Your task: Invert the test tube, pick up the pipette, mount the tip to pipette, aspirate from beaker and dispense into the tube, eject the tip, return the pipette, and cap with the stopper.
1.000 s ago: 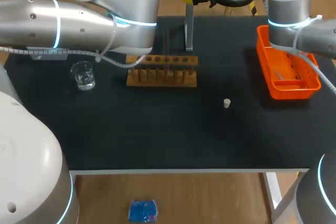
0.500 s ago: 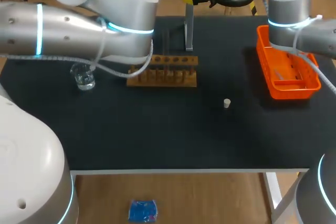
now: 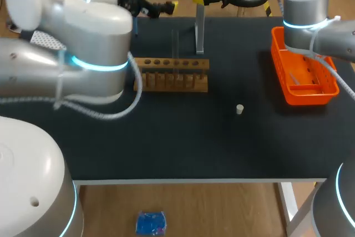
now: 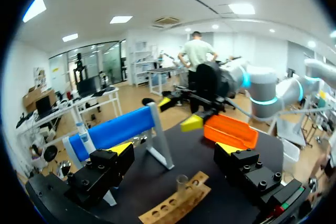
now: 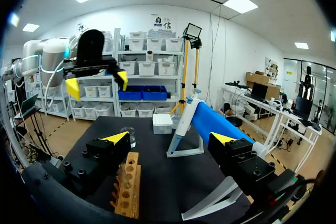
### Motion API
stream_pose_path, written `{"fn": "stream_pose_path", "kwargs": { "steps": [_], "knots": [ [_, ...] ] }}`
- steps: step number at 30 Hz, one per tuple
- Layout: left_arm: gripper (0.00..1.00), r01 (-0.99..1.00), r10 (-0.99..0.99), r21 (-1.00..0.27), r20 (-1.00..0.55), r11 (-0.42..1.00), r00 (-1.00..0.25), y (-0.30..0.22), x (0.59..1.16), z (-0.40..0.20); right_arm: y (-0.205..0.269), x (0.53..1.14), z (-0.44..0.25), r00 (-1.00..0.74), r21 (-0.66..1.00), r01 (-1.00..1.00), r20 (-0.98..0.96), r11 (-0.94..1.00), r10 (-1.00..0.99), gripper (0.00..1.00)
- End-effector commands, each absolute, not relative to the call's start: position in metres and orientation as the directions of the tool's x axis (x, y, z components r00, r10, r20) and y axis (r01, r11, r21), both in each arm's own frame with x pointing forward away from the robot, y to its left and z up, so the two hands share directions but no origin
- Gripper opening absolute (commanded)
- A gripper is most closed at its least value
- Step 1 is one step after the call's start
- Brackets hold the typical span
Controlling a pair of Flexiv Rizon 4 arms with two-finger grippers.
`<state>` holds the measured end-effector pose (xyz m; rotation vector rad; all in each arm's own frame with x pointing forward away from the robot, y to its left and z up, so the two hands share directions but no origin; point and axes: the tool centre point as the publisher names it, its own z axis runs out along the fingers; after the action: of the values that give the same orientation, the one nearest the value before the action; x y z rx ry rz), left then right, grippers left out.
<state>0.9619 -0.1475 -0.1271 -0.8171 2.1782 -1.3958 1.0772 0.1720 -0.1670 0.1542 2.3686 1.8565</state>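
A black table (image 3: 166, 137) holds a lab set-up, with a robot arm coming in from each side. Both arms hang high over the far part of the table, and neither carries anything.

The left gripper (image 4: 175, 150) has its yellow-tipped fingers spread wide and empty. It points nearly level, out over the wooden rack (image 4: 176, 203) in the middle of the table. A clear test tube (image 4: 181, 183) stands upright in one of the rack's holes, ahead of the fingers. This looks like a line-up for the first step, taking the tube out to invert it. Which end of the tube is up cannot be told.

The right gripper (image 5: 169, 139) is also spread open and empty. It faces the white pipette (image 5: 210, 121), which hangs on its blue-barred stand (image 5: 181, 135) at the far edge behind the rack — probably waiting its turn.

The beaker (image 5: 127, 136) and a white box (image 5: 163, 124), likely the tips, sit beyond the rack in the right wrist view. The small stopper (image 3: 239, 109) lies alone on the table, to the near right of the rack — within reach for capping last. An orange tray (image 3: 302, 90) sits at the right edge.
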Motion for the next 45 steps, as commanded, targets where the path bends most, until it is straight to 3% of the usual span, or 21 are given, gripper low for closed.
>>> {"fn": "stream_pose_path", "kwargs": {
  "steps": [1,11,45],
  "knots": [
    [1.00,-0.197,-0.593,-0.940,-0.007,0.278,-0.805,-0.111,0.900,-0.127,0.171,1.078,-0.166,-0.987,0.970,0.002,-0.037,0.242,0.157,1.00],
    [1.00,-0.166,-0.574,-0.948,-0.020,0.271,-0.818,-0.122,0.883,-0.169,0.171,1.078,-0.166,-0.987,0.970,0.002,-0.037,0.242,0.157,1.00],
    [1.00,-0.193,-0.489,-0.935,0.025,0.297,-0.872,-0.131,0.958,-0.234,0.171,1.078,-0.166,-0.987,0.970,0.002,-0.037,0.242,0.157,1.00]
  ]
}}
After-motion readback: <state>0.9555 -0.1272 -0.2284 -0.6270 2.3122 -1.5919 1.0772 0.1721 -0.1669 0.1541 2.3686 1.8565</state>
